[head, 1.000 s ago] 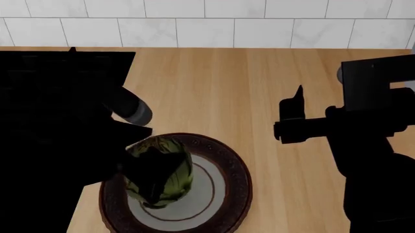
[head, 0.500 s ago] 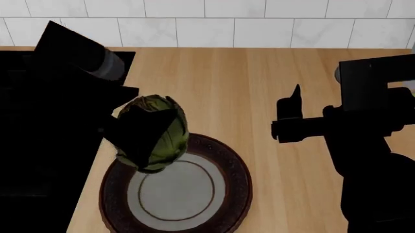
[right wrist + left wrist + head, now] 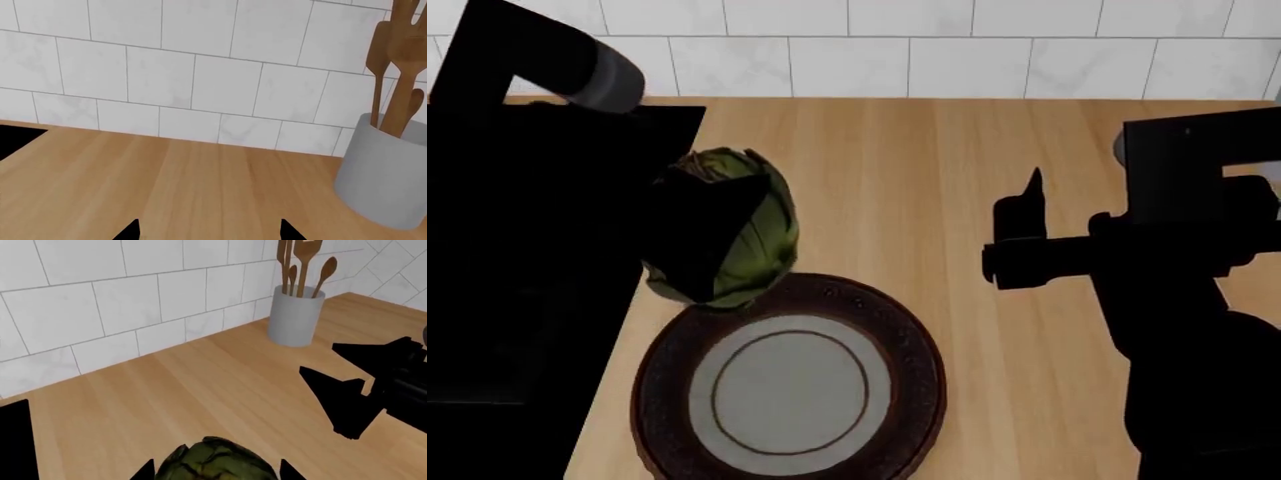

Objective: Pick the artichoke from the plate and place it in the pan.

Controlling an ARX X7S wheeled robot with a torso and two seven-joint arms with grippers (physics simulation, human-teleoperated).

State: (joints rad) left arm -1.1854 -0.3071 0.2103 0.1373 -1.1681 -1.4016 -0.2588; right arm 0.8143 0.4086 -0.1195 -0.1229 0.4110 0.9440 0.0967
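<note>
Wooden counter [image 3: 961, 200]: utensil crock [image 3: 295, 315] (far corner), right tool [image 3: 1024, 235] idle.

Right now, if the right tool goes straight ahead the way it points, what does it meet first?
Probably the white tiled wall. Between the right tool and that wall lies only bare wooden counter. The grey utensil holder stands off to the side, though depth is uncertain.

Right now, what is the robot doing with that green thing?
The robot's left gripper is holding an artichoke up in the air, just past the edge of the brown and white plate, which has nothing on it. The right gripper hangs open over the wooden counter and holds nothing. A grey pot of wooden spoons stands by the tiled wall. The pan is not clear to see in these dark pictures.
</note>
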